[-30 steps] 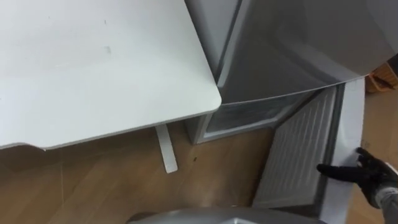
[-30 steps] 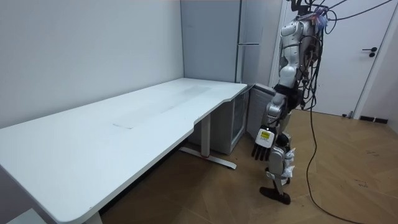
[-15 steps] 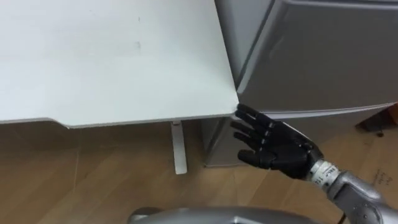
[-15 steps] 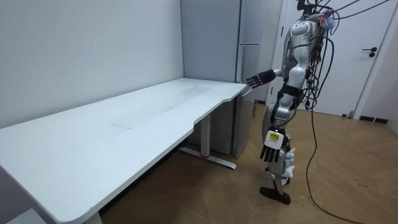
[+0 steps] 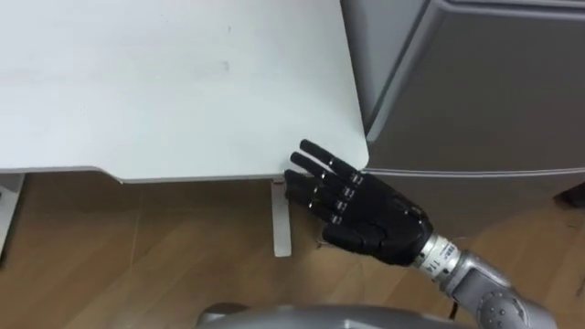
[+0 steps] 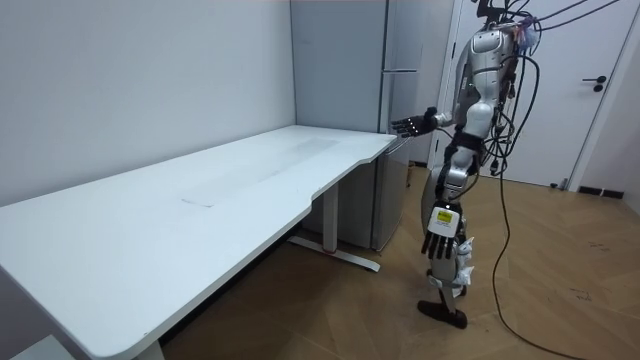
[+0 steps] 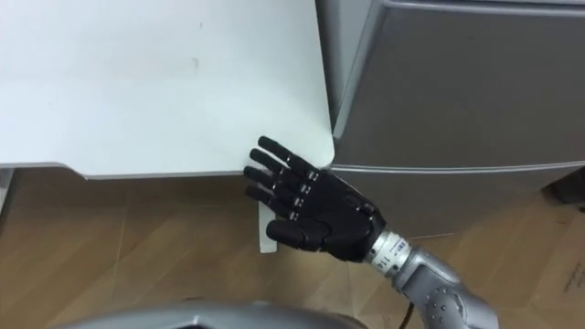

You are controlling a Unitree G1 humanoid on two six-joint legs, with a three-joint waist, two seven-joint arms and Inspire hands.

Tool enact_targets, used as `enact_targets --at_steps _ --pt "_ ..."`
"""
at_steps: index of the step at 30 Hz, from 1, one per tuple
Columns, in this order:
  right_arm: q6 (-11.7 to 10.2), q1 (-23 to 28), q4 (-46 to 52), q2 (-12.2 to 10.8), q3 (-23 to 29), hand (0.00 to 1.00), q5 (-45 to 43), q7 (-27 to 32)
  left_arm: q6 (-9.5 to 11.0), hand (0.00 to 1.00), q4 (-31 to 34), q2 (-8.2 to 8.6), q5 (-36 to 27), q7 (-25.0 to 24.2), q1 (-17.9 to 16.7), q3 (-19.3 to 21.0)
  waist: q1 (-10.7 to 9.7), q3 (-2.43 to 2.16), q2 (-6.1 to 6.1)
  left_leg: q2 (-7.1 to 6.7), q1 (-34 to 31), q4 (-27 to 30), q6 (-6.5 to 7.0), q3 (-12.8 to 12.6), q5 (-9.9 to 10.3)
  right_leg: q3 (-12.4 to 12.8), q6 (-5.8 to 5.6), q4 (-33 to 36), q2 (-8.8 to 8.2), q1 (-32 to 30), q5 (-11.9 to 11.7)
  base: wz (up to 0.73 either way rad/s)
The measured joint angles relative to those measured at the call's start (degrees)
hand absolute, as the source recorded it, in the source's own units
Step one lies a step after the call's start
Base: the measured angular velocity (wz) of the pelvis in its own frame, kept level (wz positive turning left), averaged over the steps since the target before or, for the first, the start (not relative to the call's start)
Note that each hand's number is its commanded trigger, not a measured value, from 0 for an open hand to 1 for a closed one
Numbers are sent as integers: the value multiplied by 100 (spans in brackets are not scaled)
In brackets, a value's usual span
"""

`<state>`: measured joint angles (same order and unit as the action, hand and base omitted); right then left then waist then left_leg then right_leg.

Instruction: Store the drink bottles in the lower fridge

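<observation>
No drinks are in sight. The grey fridge [image 5: 484, 100] stands to the right of the white table [image 5: 164, 82], and its lower door [image 5: 475, 196] is closed. My right hand [image 5: 366, 215] is raised in front of the table's near right corner, open, with straight spread fingers and nothing in it. It hovers just above and in front of that corner, left of the fridge. In the room view I stand upright facing the fridge [image 6: 400, 120], right hand [image 6: 410, 125] held out towards it. My left hand [image 6: 440, 238] hangs open by my thigh.
The table's white leg [image 5: 281, 219] stands on the wooden floor under the corner, close to the fridge's side. In the room view a white room door [image 6: 560, 90] is behind me, and open floor lies to the room view's right.
The lower fridge door, open one second ago with my right hand on it, is now closed. I have straightened up, and my right hand has risen and moved left to the table corner.
</observation>
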<state>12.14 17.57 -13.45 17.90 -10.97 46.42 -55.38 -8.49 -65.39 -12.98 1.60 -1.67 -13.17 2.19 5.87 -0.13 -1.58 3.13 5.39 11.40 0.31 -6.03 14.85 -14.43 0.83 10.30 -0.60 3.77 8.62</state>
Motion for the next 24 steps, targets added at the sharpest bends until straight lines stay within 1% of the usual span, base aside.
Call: enact_targets --at_steps 1,2,3,4,6,7,9,10,11,12,14,16,18,19,21,23,24 --pt "-7 -5 -174 -4 24 0 -52 -54 -2 0 -1 4 13 0 9 29 -14 -2 -14 -2 -7 0 0 10 0 -6 0 -8 1 2 0 8" --pt "-9 -1 -552 -1 112 0 -286 -87 -2 0 -1 13 18 3 2 134 -24 -21 -60 -17 -23 -2 0 18 0 -19 -1 -59 -4 13 0 4" --pt "-10 39 -993 49 174 0 -598 -65 1 0 2 18 16 36 8 209 -32 -25 -89 -21 -24 -2 0 15 0 -9 -2 -73 -4 14 1 0" --pt "-10 47 -1211 61 239 0 -797 -35 2 0 6 22 15 69 -1 215 -52 -24 -98 -23 -24 -3 0 22 0 -1 -4 -71 -4 15 2 0" --pt "-27 30 -2112 87 593 0 -1598 239 15 0 22 53 17 173 -42 219 -103 -16 -127 -47 -34 -2 5 33 2 -6 -24 -72 -29 5 15 0" --pt "-48 58 -2375 104 644 0 -1686 312 16 0 20 51 17 189 -41 224 -115 -15 -134 -52 -36 -2 6 46 3 -6 -24 -74 -32 3 16 0" --pt "-177 26 -3336 94 983 0 -2073 588 29 0 9 52 20 259 -49 310 -149 -15 -188 -75 -32 -12 11 83 3 -4 -43 -81 -38 13 27 0" --pt "-215 16 -3460 87 1049 0 -2213 668 30 0 8 51 20 272 -55 355 -164 -15 -191 -75 -28 -13 12 85 3 -3 -43 -82 -35 15 27 0" --pt "-325 -4 -3774 54 1141 0 -2305 798 29 0 5 48 20 286 -58 401 -187 -12 -212 -75 -8 -13 12 84 3 4 -42 -84 -31 31 27 0" --pt "-402 -127 -4055 15 1202 0 -2354 909 27 0 5 54 23 310 -54 409 -222 -10 -218 -75 9 -10 12 87 3 2 -42 -83 -19 56 27 0" --pt "-468 -336 -4435 -19 1221 0 -2446 1086 18 0 13 58 31 337 -27 444 -242 -9 -214 -77 29 -4 12 83 3 5 -42 -82 -9 79 27 0" --pt "-474 -466 -4703 -33 1228 0 -2476 1261 10 0 19 61 41 353 -9 475 -249 -7 -209 -80 28 10 15 99 5 -10 -42 -80 -15 90 27 6" --pt "-459 -561 -5052 -43 1268 0 -2641 1547 -37 0 11 98 102 389 -8 659 -249 -5 -193 -88 25 17 16 153 6 -62 -44 -81 -21 110 29 12" --pt "-449 -579 -5132 -33 1285 0 -2719 1636 -54 0 7 98 110 398 -13 669 -251 -4 -189 -89 22 17 16 164 6 -72 -46 -81 -22 113 30 9" --pt "-260 -711 -5471 -69 1404 0 -2864 1920 -161 0 4 119 113 453 -67 732 -253 0 -164 -88 18 25 16 171 6 -86 -46 -85 -18 112 33 0" --pt "-223 -774 -5605 -82 1487 0 -2877 2054 -235 0 1 175 112 491 -89 811 -273 0 -148 -94 17 26 16 156 6 -76 -46 -135 -25 141 35 3" --pt "-208 -773 -5656 -82 1524 0 -2876 2153 -260 0 1 226 113 497 -92 887 -264 10 -141 -98 21 25 16 160 6 -66 -48 -170 -24 166 37 7"
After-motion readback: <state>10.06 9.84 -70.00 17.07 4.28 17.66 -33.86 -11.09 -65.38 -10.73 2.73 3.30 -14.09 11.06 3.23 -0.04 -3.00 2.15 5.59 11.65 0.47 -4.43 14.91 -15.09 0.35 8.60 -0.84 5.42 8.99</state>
